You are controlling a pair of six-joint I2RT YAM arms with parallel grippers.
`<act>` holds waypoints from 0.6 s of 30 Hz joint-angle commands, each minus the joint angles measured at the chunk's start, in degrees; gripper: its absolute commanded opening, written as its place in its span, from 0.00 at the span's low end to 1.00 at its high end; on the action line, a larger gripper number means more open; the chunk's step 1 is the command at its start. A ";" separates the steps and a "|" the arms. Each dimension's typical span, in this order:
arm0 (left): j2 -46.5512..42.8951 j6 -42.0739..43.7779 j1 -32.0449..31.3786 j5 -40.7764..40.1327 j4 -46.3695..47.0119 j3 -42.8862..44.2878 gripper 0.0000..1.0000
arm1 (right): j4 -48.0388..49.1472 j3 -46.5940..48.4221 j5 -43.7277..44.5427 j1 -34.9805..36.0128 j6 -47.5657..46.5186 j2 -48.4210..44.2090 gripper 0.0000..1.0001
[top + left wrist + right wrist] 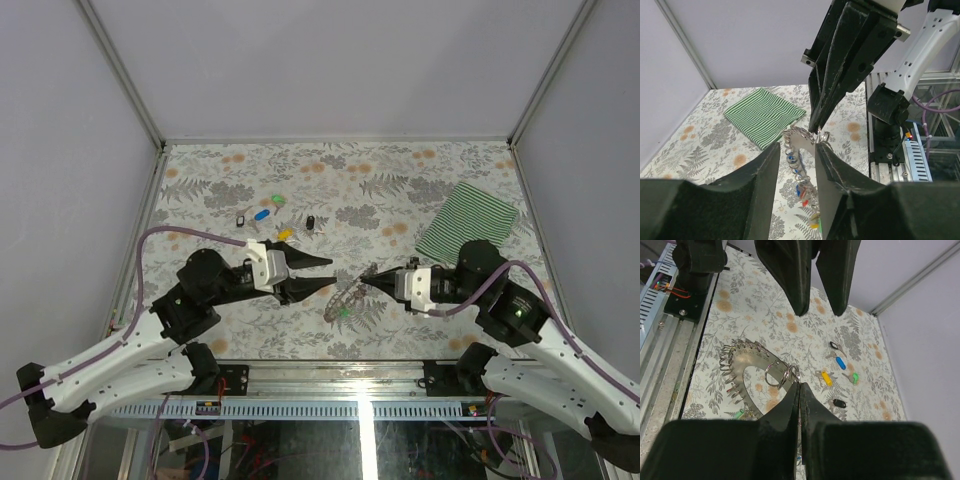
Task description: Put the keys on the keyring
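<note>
Right tool (372, 281) pinches keyring (752, 362) edge — left tool (333, 274) open just beside it

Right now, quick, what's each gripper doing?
Left gripper: open, holding nothing.
Right gripper: closed, pinching the edge of the keyring.

**What the views keep back**

From the left wrist, the left gripper (797, 147) covers the lower sides of the keyring (801, 139), and the picture's bottom edge cuts off the rest. From the right wrist, the closed right gripper (799, 386) hides the ring's near rim. From above, the keys (262, 214) are too small to show more than colour. The right arm (480, 270) covers one corner of the striped cloth (468, 218).
</note>
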 commanded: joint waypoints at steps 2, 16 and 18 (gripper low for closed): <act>1.15 2.51 -0.33 -1.39 1.66 1.29 0.34 | 5.94 3.10 -2.84 0.35 2.50 0.93 0.00; 1.89 3.27 -0.32 -2.05 1.34 0.29 0.33 | 7.14 4.48 -2.72 0.31 7.33 2.93 0.00; 2.21 3.30 -0.35 -2.36 1.04 0.11 0.33 | 7.33 4.73 -2.70 0.35 7.90 3.11 0.00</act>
